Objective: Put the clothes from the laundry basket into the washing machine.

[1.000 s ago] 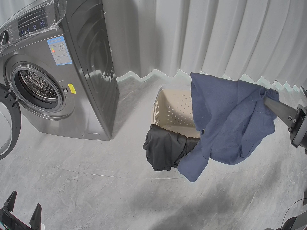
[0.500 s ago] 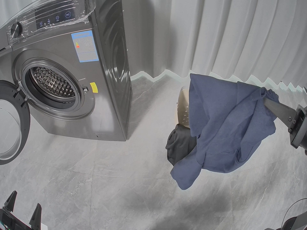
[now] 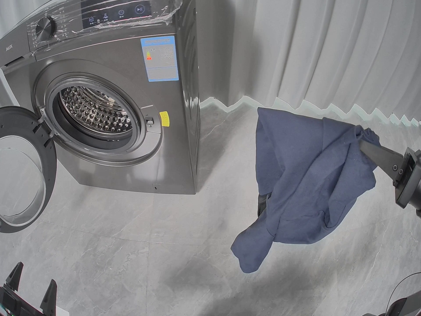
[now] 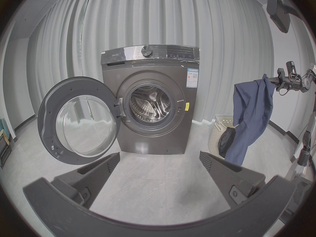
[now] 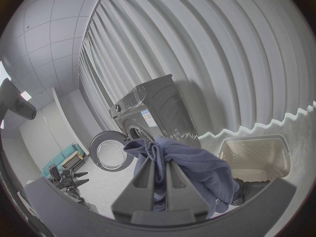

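Observation:
My right gripper (image 3: 365, 143) (image 5: 160, 163) is shut on a blue garment (image 3: 307, 176) (image 5: 194, 168) (image 4: 251, 116), which hangs in the air at the right of the head view. The grey washing machine (image 3: 131, 110) (image 4: 151, 99) (image 5: 151, 112) stands at the left, its round door (image 3: 19, 167) (image 4: 79, 120) swung open and the steel drum (image 3: 96, 110) exposed. The beige laundry basket (image 4: 220, 130) (image 5: 260, 155) sits on the floor behind the hanging garment, a black garment (image 4: 227, 140) (image 5: 243, 190) draped over its rim. My left gripper (image 3: 31, 286) (image 4: 158, 168) is open, low at the front left.
White pleated curtains (image 3: 329, 36) line the back wall. Grey tiled floor (image 3: 153, 242) lies open between me and the machine. In the right wrist view a sofa (image 5: 62, 155) stands far off beyond the machine.
The head view has swung left, so the washing machine now sits more centrally and the basket has slipped behind the blue garment. My right gripper keeps the garment at the same place in the picture.

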